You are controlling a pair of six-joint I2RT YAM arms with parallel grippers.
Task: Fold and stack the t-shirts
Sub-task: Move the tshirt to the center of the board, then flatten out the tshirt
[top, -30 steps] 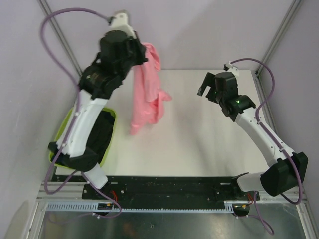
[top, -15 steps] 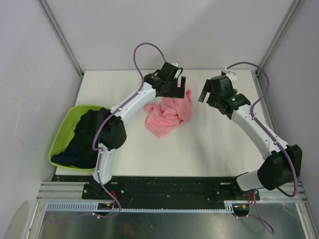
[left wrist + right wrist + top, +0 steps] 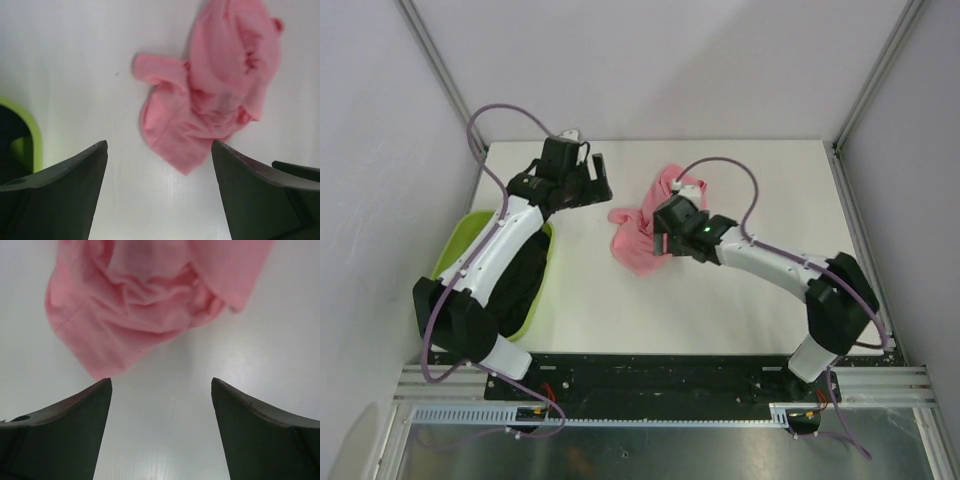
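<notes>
The salmon-pink t-shirt (image 3: 638,240) lies crumpled on the white table, a little behind its middle. In the top view my right gripper (image 3: 665,230) hovers over the shirt's right part and hides some of it. It is open, with bare table between its fingers and the pink cloth (image 3: 145,305) just ahead. My left gripper (image 3: 595,185) is open and holds nothing, to the left of the shirt (image 3: 215,100) and apart from it. Dark t-shirts (image 3: 525,280) lie bunched in the tub.
The lime-green tub (image 3: 448,250) sits at the table's left edge under my left arm; its rim (image 3: 31,134) shows in the left wrist view. Grey walls and metal posts close in the table's back and sides.
My left gripper opened and let the pink shirt drop from the air onto the table, then drew back to the left. My right arm swung in over the shirt.
</notes>
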